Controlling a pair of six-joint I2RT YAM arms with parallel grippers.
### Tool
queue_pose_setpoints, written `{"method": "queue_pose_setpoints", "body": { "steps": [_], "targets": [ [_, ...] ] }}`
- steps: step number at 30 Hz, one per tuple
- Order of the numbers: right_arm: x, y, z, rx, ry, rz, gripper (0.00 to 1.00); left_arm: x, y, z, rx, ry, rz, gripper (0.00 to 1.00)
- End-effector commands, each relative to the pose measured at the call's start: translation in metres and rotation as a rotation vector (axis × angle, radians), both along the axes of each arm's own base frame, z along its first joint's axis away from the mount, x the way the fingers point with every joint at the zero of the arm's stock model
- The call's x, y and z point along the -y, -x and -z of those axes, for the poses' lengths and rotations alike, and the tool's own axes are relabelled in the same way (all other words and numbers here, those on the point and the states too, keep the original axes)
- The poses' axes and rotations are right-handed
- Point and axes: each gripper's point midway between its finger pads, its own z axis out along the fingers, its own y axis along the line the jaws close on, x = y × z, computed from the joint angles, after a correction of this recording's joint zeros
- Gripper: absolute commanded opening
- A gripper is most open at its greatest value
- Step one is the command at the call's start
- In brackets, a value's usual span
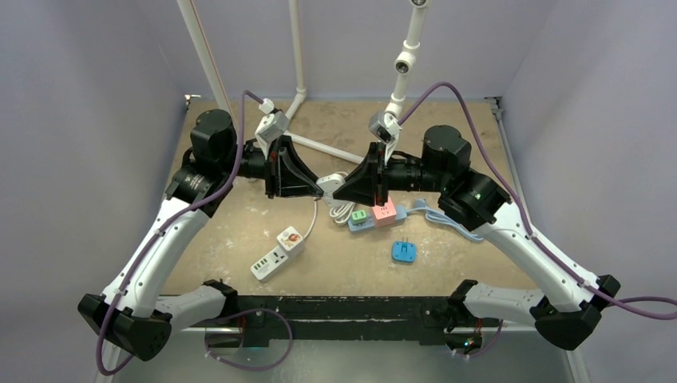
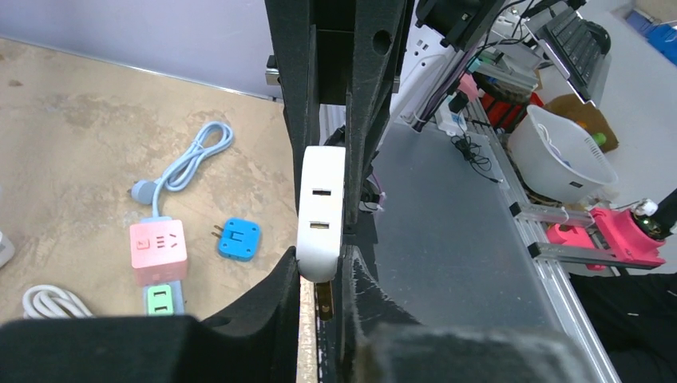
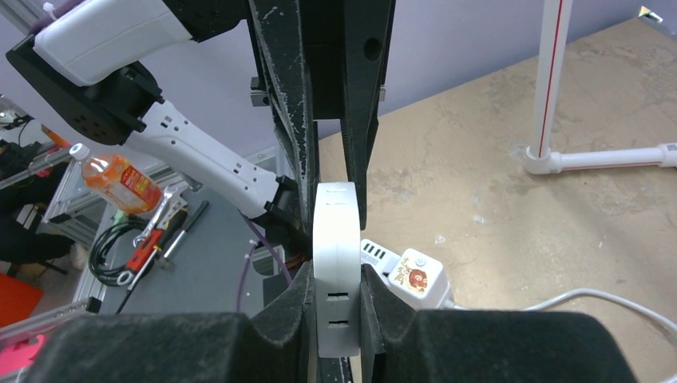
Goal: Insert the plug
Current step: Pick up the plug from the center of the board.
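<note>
The white rounded plastic plug [image 1: 330, 182] hangs in the air over the middle of the table, lifted well clear of the board, with both arms meeting on it from opposite sides. From the left wrist it shows as a smooth white body [image 2: 321, 211] with two dark slots on its face and a brass prong poking out underneath. The left gripper [image 2: 323, 279] is pinched narrowly onto it, foam fingers pressing both flanks. The right gripper [image 3: 335, 299] clamps a white slotted body [image 3: 335, 271] the same way. I cannot tell whether the two arms hold one piece or two pieces pushed together.

Just below the plug a coiled white cord [image 1: 343, 211] lies on the tan mottled tabletop [image 1: 479, 136]. Touching the coil on its right sits a pale blue strip carrying a pink cube socket and a green one [image 1: 375, 214]. Nearer the arm bases, a small blue square adapter [image 1: 403, 252] lies alone. To the left of it is a white power strip with a round sticker [image 1: 278, 252].
</note>
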Motion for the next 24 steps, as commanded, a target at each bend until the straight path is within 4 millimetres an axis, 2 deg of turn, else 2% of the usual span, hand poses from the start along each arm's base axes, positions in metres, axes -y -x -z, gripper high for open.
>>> {"method": "queue_pose_setpoints", "body": {
  "steps": [1, 3, 4, 6, 10, 20, 24],
  "targets": [
    [-0.003, 0.006, -0.014, 0.032, -0.052, -0.030, 0.03, 0.001, 0.000, -0.011, 0.048, 0.023, 0.006, 0.00],
    [-0.006, 0.005, -0.008, 0.022, -0.045, -0.045, 0.22, 0.001, 0.000, -0.012, 0.048, 0.026, 0.008, 0.00],
    [-0.008, 0.005, -0.006, 0.018, -0.044, -0.055, 0.27, 0.001, 0.000, -0.012, 0.044, 0.026, 0.008, 0.00],
    [-0.011, 0.005, -0.002, 0.008, -0.041, -0.067, 0.35, 0.001, 0.000, -0.011, 0.039, 0.025, 0.007, 0.00],
    [-0.016, 0.001, 0.000, -0.005, -0.053, -0.068, 0.39, 0.001, 0.000, -0.009, 0.031, 0.027, 0.004, 0.00],
    [-0.025, -0.006, -0.003, -0.016, -0.092, -0.066, 0.27, 0.002, -0.002, -0.009, 0.018, 0.040, -0.009, 0.00],
    [-0.027, -0.006, -0.001, -0.026, -0.095, -0.066, 0.04, 0.002, -0.001, -0.010, 0.023, 0.043, -0.013, 0.00]
  ]
}}
